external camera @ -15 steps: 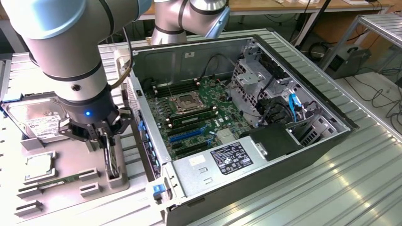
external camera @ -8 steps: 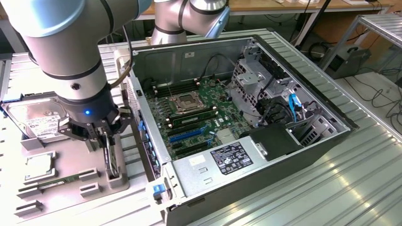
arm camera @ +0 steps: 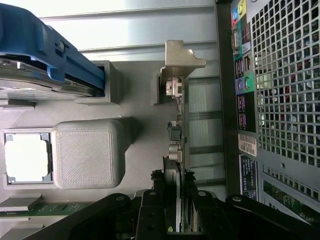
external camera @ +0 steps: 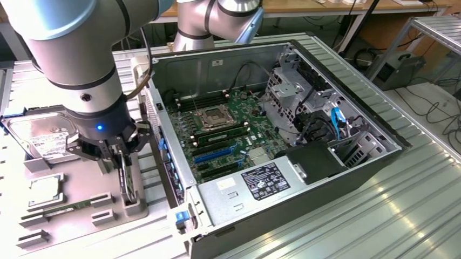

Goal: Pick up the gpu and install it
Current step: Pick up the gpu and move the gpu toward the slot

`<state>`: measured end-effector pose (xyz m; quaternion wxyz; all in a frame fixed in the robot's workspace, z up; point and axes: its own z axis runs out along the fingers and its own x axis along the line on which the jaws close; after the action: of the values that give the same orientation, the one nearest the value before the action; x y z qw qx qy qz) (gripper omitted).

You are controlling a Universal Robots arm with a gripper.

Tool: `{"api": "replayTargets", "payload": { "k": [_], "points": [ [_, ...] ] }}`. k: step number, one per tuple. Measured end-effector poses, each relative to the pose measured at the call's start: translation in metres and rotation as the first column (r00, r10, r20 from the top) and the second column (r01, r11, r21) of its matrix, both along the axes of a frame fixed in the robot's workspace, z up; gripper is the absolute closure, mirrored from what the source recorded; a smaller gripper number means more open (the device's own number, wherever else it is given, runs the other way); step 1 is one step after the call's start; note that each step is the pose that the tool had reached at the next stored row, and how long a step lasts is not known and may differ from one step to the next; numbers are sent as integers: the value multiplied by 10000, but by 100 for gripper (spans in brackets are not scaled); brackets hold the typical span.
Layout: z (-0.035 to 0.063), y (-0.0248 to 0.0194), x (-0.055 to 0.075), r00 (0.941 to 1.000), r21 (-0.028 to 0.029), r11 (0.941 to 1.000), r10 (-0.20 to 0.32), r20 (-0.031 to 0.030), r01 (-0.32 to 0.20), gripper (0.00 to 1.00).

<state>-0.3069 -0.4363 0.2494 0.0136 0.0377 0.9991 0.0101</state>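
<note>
So the pincer [external camera: 117, 158] is sitting low over the grey holder tray [external camera: 79, 221] on the exterior view's left, and it's gripping the gpu [external camera: 127, 183]. In the wrist view the fingers [arm camera: 159, 210] are pressing on either face of the card, with no gap I can make out. The gpu is standing on edge in its slot in the tray, with its metal bracket [arm camera: 184, 60] at the end away from the grip. It's sitting just beside the open PC case [external camera: 374, 145] and isn't on the motherboard [external camera: 223, 135] yet, so I'm reading this as the grab step, with the install not begun. Here's what I'm worrying about. The grip looks like it's landing off-centre, away from the bracket, so the heavy bracket end might be sagging once the card is leaving the slot, and a tilted card is going to be fighting the board's slot. If the holder is hugging the card tightly, the whole tray could be lifting with it, shaking the hard drive [external camera: 40, 137], the CPU [external camera: 45, 192] and the memory stick [external camera: 68, 208] parked in it. The case's rear panel [arm camera: 285, 75] is also sitting really close, so any swing could be knocking the card into it. And the fingers are squeezing over components, so I'm not loving that either.
</note>
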Motion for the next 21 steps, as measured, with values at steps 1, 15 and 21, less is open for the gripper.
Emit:
{"api": "replayTargets", "payload": {
  "k": [1, 15, 21],
  "points": [
    [2, 0, 0, 10000, 0, 10000, 0, 0, 0, 74],
    [33, 0, 0, 10000, -1, 10000, 0, -1, 0, 74],
    [48, 0, 0, 10000, -1, 10000, 0, -1, 0, 74]
  ]
}}
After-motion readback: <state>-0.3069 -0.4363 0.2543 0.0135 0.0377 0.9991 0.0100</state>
